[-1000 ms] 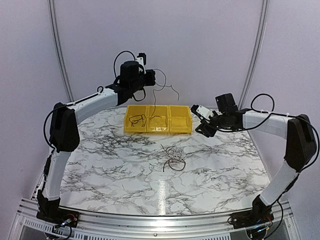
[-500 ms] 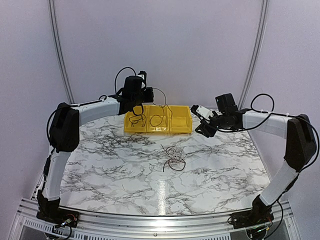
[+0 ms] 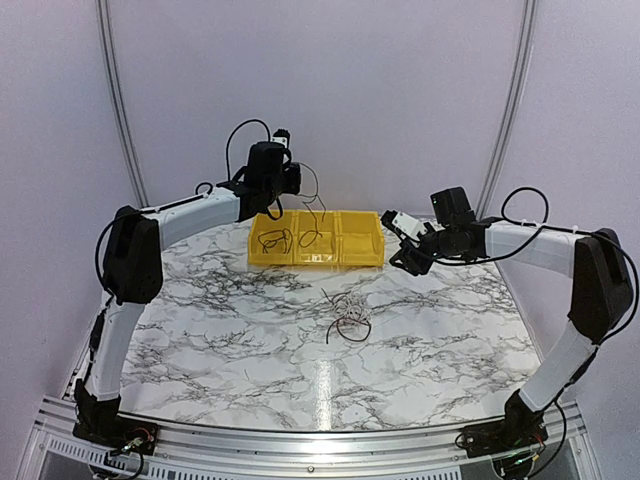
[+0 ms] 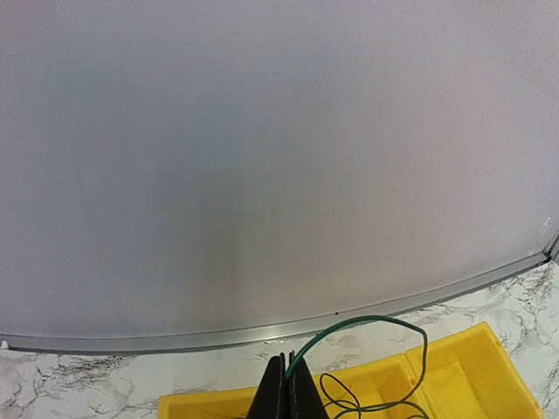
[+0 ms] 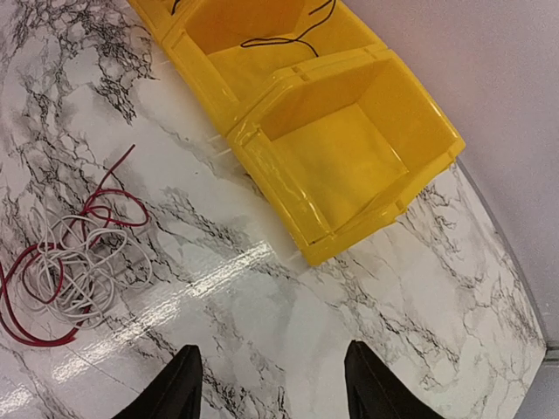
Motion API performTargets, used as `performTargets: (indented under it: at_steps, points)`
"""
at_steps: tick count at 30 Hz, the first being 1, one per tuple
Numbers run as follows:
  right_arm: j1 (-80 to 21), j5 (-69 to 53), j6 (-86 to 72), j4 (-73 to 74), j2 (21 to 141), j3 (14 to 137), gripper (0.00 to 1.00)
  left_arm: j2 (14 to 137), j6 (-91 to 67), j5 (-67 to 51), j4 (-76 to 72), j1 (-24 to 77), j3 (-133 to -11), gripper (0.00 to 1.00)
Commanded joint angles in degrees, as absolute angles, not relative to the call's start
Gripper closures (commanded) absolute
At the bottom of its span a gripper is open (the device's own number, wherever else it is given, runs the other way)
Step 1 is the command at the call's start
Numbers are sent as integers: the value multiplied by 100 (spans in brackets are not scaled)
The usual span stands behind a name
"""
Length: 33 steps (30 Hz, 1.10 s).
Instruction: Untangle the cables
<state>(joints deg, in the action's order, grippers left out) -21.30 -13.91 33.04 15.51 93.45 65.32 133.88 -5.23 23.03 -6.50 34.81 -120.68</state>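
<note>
**Left arm pinches one wire above the bin; the tangle lies mid-table**

The marble table (image 3: 200,330) is the widest thing in view. A metal rail (image 3: 320,437) bounds its near edge, where both arm bases sit. The curved back wall (image 3: 330,80) closes the far side. Bare marble lies all round the tangle and between it and the bin.

The yellow bin (image 3: 360,258) stands at the far middle of the table, close to the wall. It has three compartments side by side. The left compartment holds a coiled black wire (image 3: 272,240). The middle one holds the lower loops of a green wire (image 4: 367,321).

The left arm rises from its base and bends across, with its wrist high over the left part of the bin. The left gripper (image 4: 286,362) has its fingers pressed together on the upper end of the green wire. From the fingertips the wire arcs out and drops into the middle compartment.

The right arm stretches in from the right side, its wrist raised off the table near the bin's right end. The right gripper (image 5: 272,384) has its fingers apart and grips nothing.

The tangle of cables (image 3: 347,318), red and pale strands, rests on the marble in front of the bin. It is well apart from both grippers.
</note>
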Motion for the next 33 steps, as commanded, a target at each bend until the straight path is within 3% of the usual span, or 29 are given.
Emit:
performTargets:
  at_steps: [1, 19, 33]
  points:
    - [-2081, -1450, 3341, 1637, 9369, 6660, 44, 13754, -94, 2256, -520, 3533, -12178, 100]
    - [-2081, -1507, 3357, 1705, 9439, 6697, 44, 14179, 126, 1964, -412, 3911, -12044, 100]
    - [-2085, -1600, 3323, 1767, 9501, 6741, 44, 12250, 837, 2215, -331, 3867, -12613, 100]
